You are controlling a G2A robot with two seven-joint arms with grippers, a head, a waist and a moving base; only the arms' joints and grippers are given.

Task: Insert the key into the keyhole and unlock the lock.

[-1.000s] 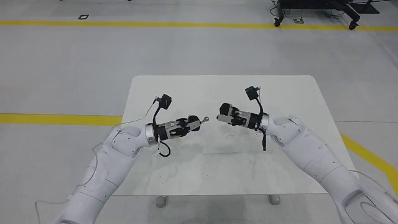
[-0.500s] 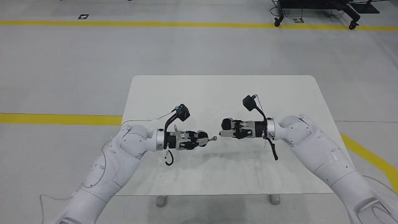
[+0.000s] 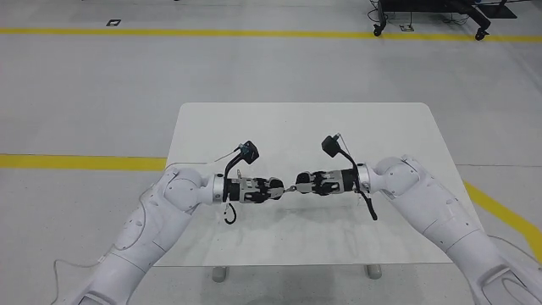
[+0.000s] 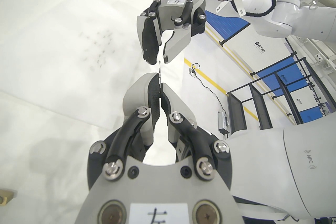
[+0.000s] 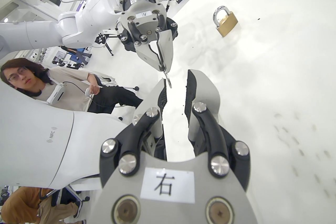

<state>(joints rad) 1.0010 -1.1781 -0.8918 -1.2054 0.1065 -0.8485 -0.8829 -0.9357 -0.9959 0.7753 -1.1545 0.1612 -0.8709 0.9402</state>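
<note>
**Key pinched in left gripper, its free end at the right gripper's parted tips**

Key (image 4: 159, 70) is clamped between the two dark pads of the left gripper (image 4: 159, 83), whose fingers (image 4: 143, 94) are pressed together on it. From the left wrist it shows edge-on, as a thin metal sliver rising out of the pads. Its free end reaches up to the very tips of the right gripper (image 4: 158, 59) and sits in the narrow gap between them. Whether it touches either tip cannot be told.

From the right wrist, the key (image 5: 167, 79) hangs out of the left gripper (image 5: 162, 68) as a slim shaft ending in a small rounded loop. That loop lies just beside the tip of one finger of the right gripper (image 5: 177, 80), at the mouth of the gap and not deep between the pads. The right fingers (image 5: 202, 91) stand apart and grip nothing.

From above, the key (image 3: 291, 189) bridges the short space between the left gripper (image 3: 278, 189) and the right gripper (image 3: 302, 183). The two point at each other nearly in one line above the middle of the white table (image 3: 381, 135).

A brass padlock (image 5: 226, 22) with a silver shackle lies on the table (image 5: 275, 52), well apart from both grippers and from the key.
</note>
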